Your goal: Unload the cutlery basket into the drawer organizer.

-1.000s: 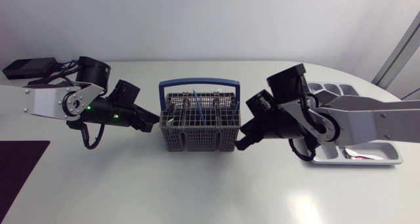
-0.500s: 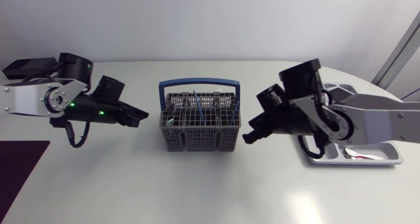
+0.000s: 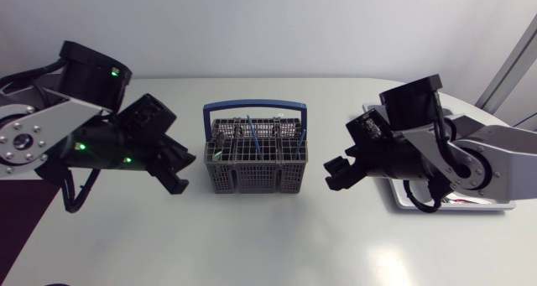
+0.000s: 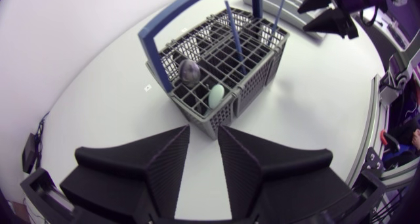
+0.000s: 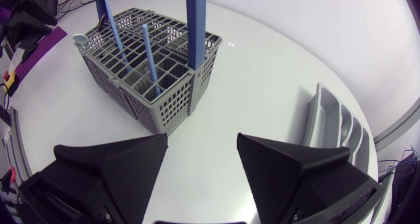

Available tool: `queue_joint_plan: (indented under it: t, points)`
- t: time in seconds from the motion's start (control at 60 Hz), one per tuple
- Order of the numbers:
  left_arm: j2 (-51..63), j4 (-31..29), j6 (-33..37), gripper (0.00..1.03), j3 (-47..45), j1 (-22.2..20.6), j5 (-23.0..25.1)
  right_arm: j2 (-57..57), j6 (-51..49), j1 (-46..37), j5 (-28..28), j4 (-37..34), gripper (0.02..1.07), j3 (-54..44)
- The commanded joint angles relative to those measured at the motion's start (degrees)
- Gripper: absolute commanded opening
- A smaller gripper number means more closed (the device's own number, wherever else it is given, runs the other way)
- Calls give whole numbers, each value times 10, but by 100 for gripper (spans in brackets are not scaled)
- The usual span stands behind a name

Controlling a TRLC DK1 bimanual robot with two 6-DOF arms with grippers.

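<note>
Tabletop (image 3: 252, 244) separates both grippers from the basket (image 3: 256, 156). The left gripper (image 4: 203, 135) is parted only a little and holds nothing, with the basket just ahead of its fingertips. The right gripper (image 5: 200, 145) is spread wide and empty, basket ahead, organizer (image 5: 331, 122) beside one finger. The basket is grey mesh with a blue handle; blue-handled cutlery (image 5: 149, 56) stands upright inside.

**Basket loaded, organizer off to one side**

Cutlery basket (image 3: 252, 179): grey plastic mesh, upright at mid table, w/ blue hoop handle (image 3: 254, 108) standing up over it. Inside: thin blue utensil handles (image 3: 249, 131) sticking up, some tilted. At one end sit a dark spoon bowl (image 4: 190, 69) & a pale green spoon bowl (image 4: 216, 94). Drawer organizer (image 3: 497, 206): light grey tray w/ long compartments, flat on table, well apart from basket, partly hidden.
</note>
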Motion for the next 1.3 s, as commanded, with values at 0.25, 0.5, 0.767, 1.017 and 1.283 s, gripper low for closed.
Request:
queue_joint_plan:
  t: [0.25, 0.5, 0.767, 1.017, 1.283]
  points:
    - [71, -88, 0, 46, 118, -105, -142, -13, -13, 20, 13, -27, 87, 0]
    - [148, -154, -15, 46, 198, -167, -226, -3, -17, 22, 13, -27, 87, 2]
    - [210, -171, -42, 46, 221, -213, -322, 7, -17, 22, 14, -24, 87, 3]
    - [247, -168, -56, 46, 214, -241, -366, 17, -17, 22, 14, -22, 87, 0]
    - [270, -155, -59, 46, 207, -234, -408, 19, -15, 22, 14, -14, 87, -7]
